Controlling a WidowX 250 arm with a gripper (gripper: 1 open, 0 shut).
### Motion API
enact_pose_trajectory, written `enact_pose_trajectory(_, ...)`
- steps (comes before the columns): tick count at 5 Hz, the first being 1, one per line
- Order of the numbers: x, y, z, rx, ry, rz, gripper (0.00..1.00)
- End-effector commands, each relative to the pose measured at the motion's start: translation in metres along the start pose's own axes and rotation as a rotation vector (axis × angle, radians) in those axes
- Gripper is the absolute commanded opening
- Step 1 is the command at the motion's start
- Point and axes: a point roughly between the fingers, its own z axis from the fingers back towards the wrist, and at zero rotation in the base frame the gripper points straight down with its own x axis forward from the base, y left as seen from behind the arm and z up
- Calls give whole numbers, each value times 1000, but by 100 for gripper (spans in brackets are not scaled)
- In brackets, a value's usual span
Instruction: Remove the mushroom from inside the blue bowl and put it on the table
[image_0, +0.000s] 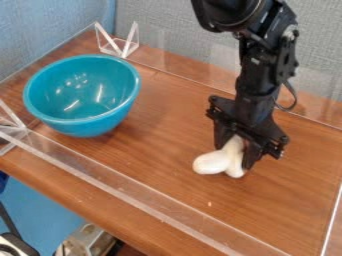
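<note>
The mushroom (214, 162) shows as a cream-white lump low over the table (147, 150), right of centre; its cap is not visible. My gripper (238, 155) points straight down and is shut on the mushroom, black fingers (259, 147) on either side of it. Whether the mushroom rests on the wood or hangs just above it I cannot tell. The blue bowl (83, 93) stands upright at the left, turquoise and glossy, with nothing visible inside it. Gripper and bowl are well apart.
Low clear acrylic walls (160, 205) run along the table's front and back edges. Clear triangular brackets (123, 42) stand at the back left corner. A grey wall rises behind the table.
</note>
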Motion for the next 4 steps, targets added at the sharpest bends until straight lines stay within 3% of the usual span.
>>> enact_pose_trajectory(1, 2, -11, 17, -10, -60, -18, 0)
enact_pose_trajectory(4, -4, -20, 13, -20, -48, -15, 0)
